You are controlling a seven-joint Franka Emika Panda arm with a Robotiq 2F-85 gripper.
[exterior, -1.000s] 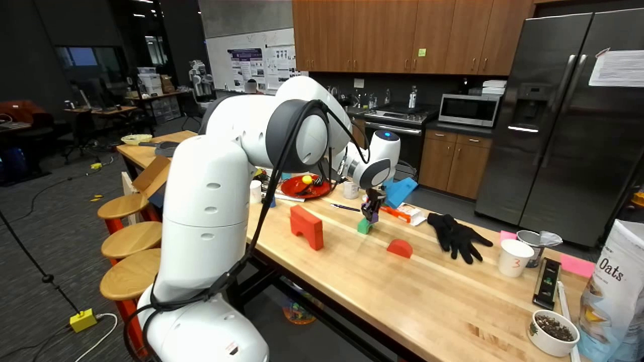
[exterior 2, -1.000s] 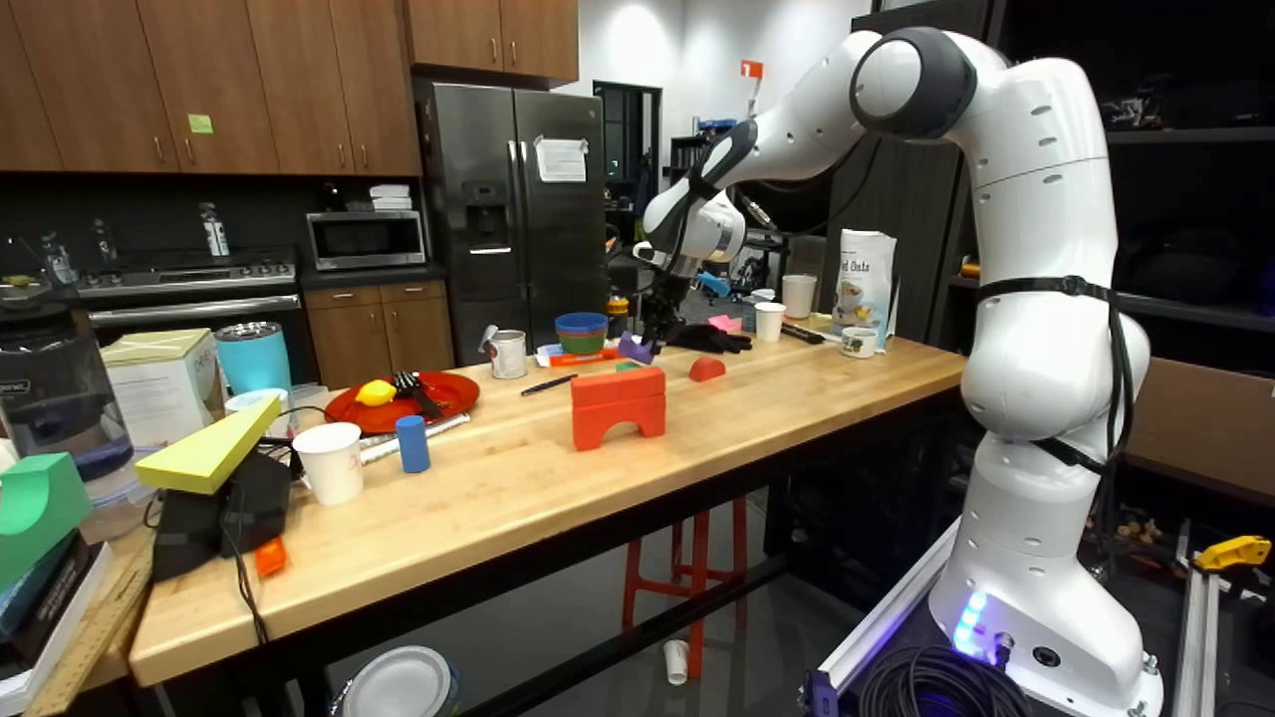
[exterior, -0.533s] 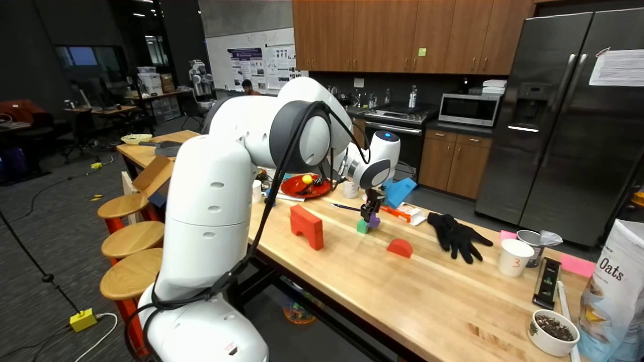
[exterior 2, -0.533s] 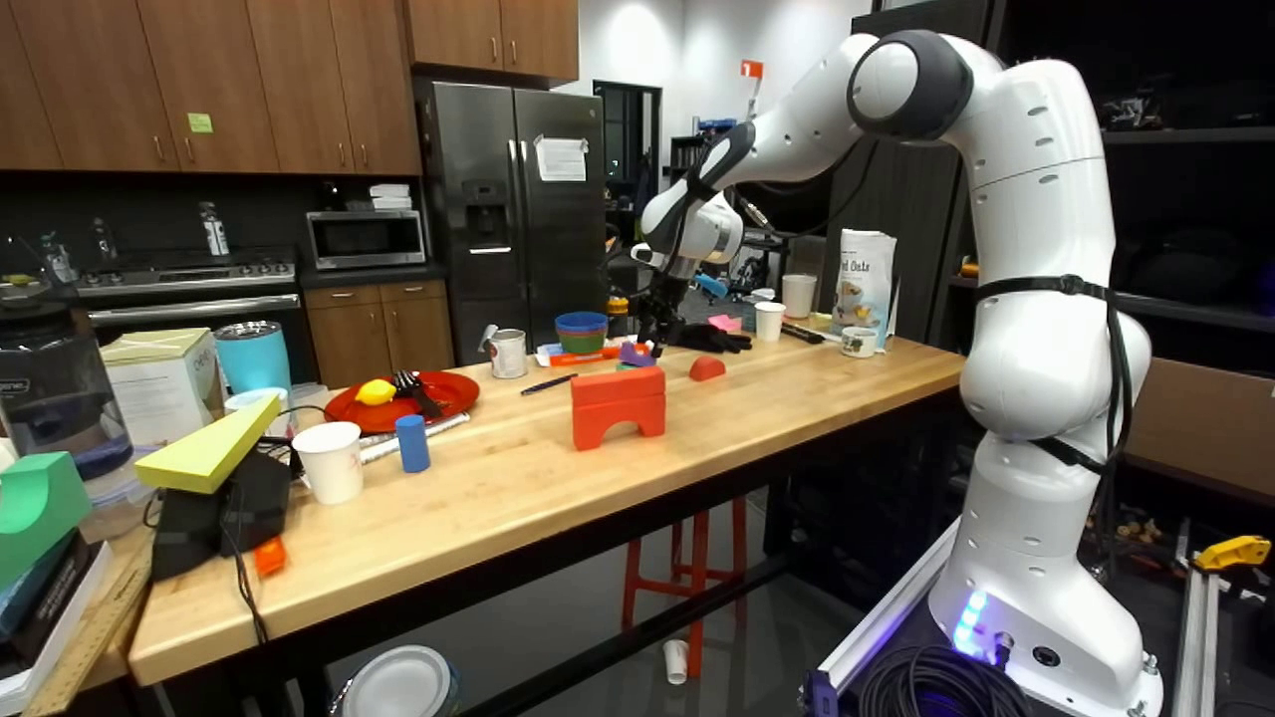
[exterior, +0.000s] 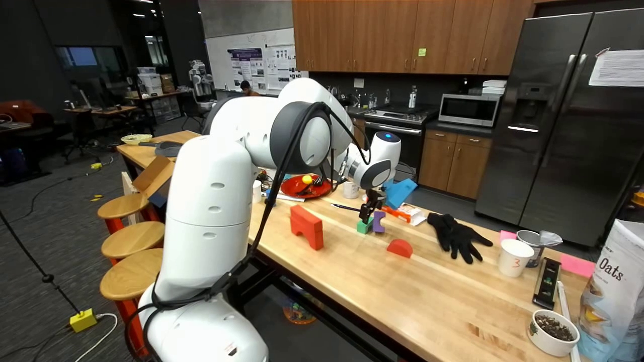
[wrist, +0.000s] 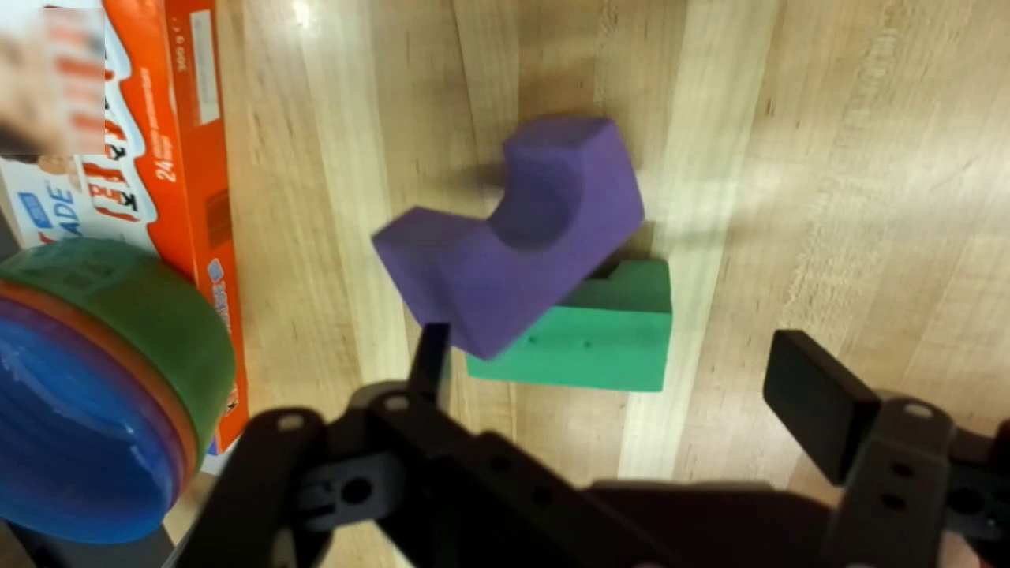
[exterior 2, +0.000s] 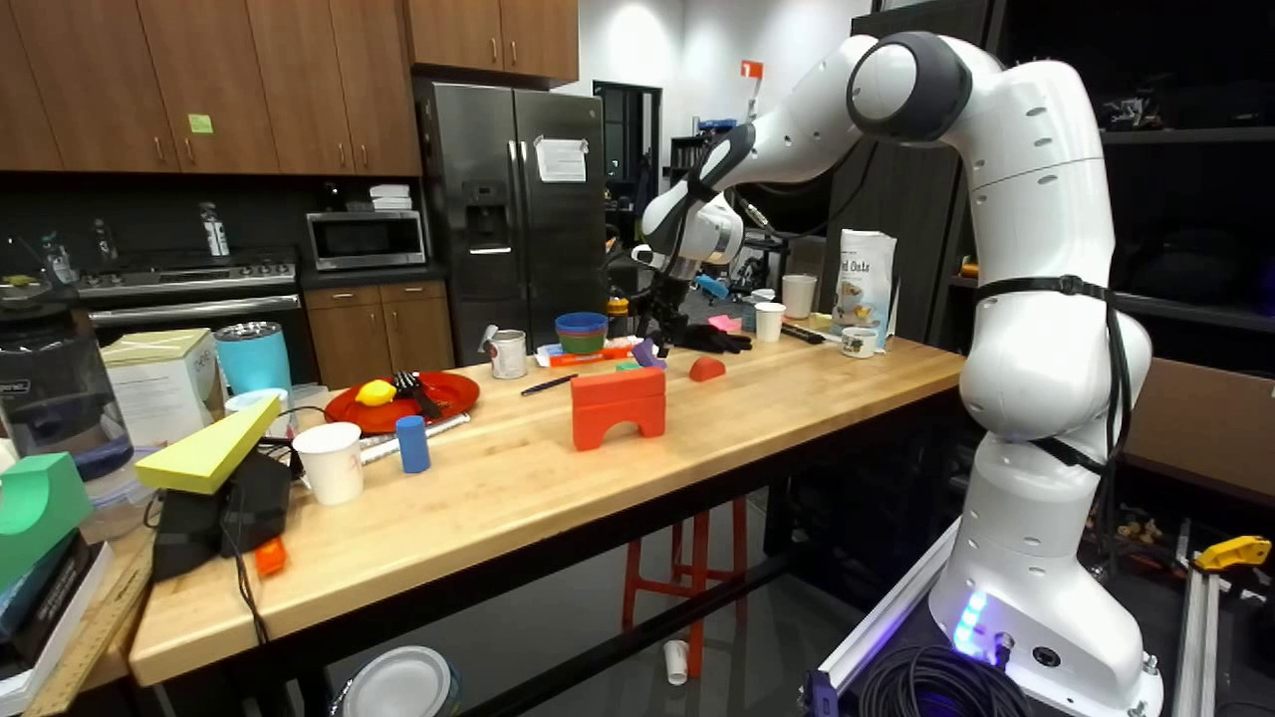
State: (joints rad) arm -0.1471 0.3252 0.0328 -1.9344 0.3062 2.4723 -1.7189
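My gripper stands wide open over the table, with nothing held between its fingers. A purple block with a curved notch leans at a tilt, overlapping a green block in the wrist view. The left finger comes right up to the purple block's lower corner; whether they touch I cannot tell. Farther off is the right pad, over bare wood. In an exterior view the gripper is just above the green block, the purple block beside it. Another exterior view shows the purple block tilted.
A red arch and a red half-round block stand near on the table. Stacked bowls and an orange box lie close by. Black gloves, a red plate, cups and an oats bag stand farther along.
The jaws have gone from shut on the purple block to wide open. The purple block has come free, tipped and shifted to the green block's side. The arm has barely moved.
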